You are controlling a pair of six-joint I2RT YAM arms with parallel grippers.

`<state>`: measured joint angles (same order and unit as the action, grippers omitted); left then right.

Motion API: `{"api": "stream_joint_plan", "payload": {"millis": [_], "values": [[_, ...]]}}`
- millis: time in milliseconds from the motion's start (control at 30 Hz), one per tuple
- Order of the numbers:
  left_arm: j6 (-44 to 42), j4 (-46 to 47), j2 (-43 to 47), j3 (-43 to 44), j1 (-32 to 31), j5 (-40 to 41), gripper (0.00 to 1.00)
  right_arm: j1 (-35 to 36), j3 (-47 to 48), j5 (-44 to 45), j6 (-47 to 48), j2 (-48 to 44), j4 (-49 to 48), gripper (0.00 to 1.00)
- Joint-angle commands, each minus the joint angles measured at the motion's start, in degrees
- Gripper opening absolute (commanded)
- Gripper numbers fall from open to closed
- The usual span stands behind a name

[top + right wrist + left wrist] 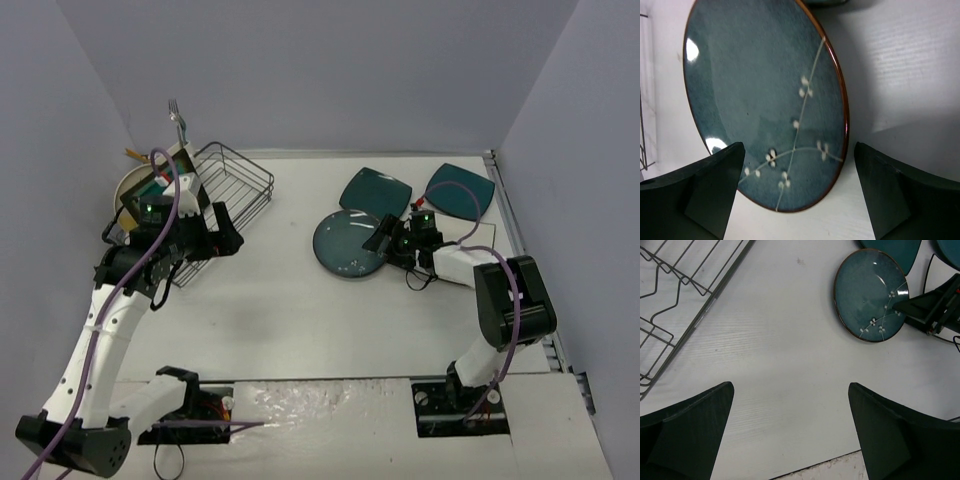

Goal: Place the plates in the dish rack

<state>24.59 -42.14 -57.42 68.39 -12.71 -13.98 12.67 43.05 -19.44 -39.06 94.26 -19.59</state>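
A round grey-blue plate (345,247) with a white twig motif lies flat on the table (300,300). My right gripper (387,236) is open at its right edge. In the right wrist view that plate (760,95) fills the frame, and its brown near rim lies between the spread fingers of the right gripper (800,192). Two dark teal square plates (375,190) (462,190) lie behind it. The grey wire dish rack (235,185) stands at the back left. My left gripper (226,236) hangs open just in front of the dish rack, over bare table (790,340).
A cream round plate (128,185) shows at the rack's left end, partly hidden by my left arm. A white caddy (185,150) holds a fork (176,115). A white plate (472,236) lies under my right arm. Grey walls close in the table.
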Motion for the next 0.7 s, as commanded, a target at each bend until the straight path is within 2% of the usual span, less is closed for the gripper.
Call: {"api": "stream_joint_plan", "payload": {"millis": [0,133,267,367,467,533,667], "values": [[2.54,2.55,0.64,-0.45,-0.38,-3.01,0.97,-0.2,1.77,0.16,-3.63,3.57,-6.49,0.86],[2.55,2.71,0.56,-1.58,-0.47,-3.32,0.97,-0.27,1.56,-0.14,-4.85,5.56,-8.41,0.79],[2.51,3.73,0.56,-3.01,-0.47,-3.46,0.97,-0.27,0.27,-0.93,-5.72,7.86,-10.84,0.63],[3.61,4.74,0.56,-3.87,-0.56,-4.04,0.97,-0.27,-0.64,-1.3,-5.59,8.48,-11.78,0.44],[5.61,6.89,0.74,-6.19,-0.78,-6.51,0.97,-0.27,-2.37,-1.64,-4.69,8.06,-12.43,0.14],[7.02,8.02,1.16,-7.63,-1.17,-7.36,0.97,-0.27,-2.96,-2.17,-4.19,7.78,-12.65,0.02],[11.25,11.94,2.25,-11.86,-3.03,-8.69,0.97,-0.27,-3.98,-4.34,-3.27,3.8,-13.14,0.0]]}}
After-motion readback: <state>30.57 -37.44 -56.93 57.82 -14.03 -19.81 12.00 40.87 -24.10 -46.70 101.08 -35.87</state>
